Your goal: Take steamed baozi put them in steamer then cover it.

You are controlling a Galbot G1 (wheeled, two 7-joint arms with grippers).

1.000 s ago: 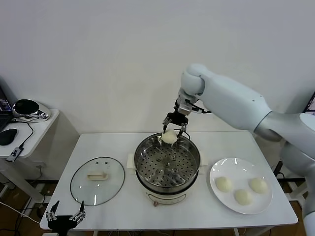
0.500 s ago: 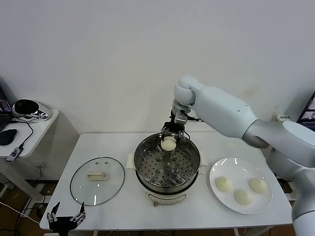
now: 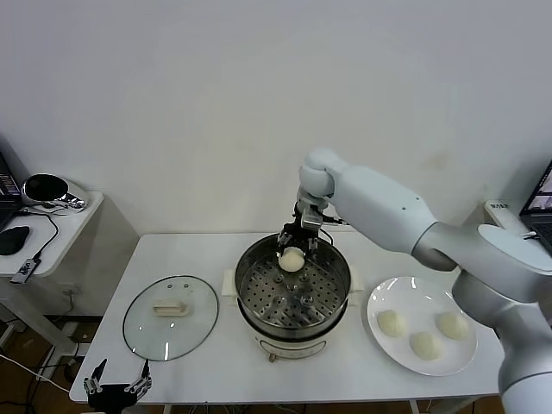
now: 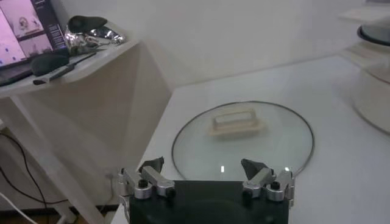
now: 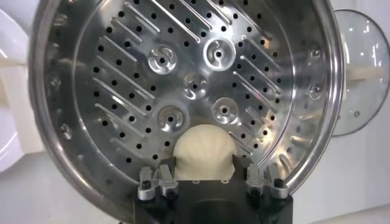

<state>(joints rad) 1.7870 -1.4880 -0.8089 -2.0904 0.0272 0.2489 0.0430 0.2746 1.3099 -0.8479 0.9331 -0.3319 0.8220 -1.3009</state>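
My right gripper (image 3: pixel 291 248) is shut on a pale baozi (image 3: pixel 291 258) and holds it just inside the far rim of the steel steamer (image 3: pixel 248 304). In the right wrist view the baozi (image 5: pixel 203 151) sits between the fingers above the perforated tray (image 5: pixel 183 73). Three more baozi (image 3: pixel 424 345) lie on the white plate (image 3: pixel 405 298) to the steamer's right. The glass cover (image 3: pixel 170 316) with its cream handle lies flat on the table to the steamer's left; it also shows in the left wrist view (image 4: pixel 244 140). My left gripper (image 3: pixel 115 380) is open at the table's front left edge.
A side table (image 3: pixel 60 220) with a laptop, mouse and a shiny object stands at the far left. The white table's front edge (image 3: pixel 302 402) runs below the steamer. The steamer's cream base (image 4: pixel 375 91) shows at the left wrist view's edge.
My right gripper has lowered with the baozi from above the steamer's far rim down into the pot, shifting slightly left. The left arm has sunk slightly.
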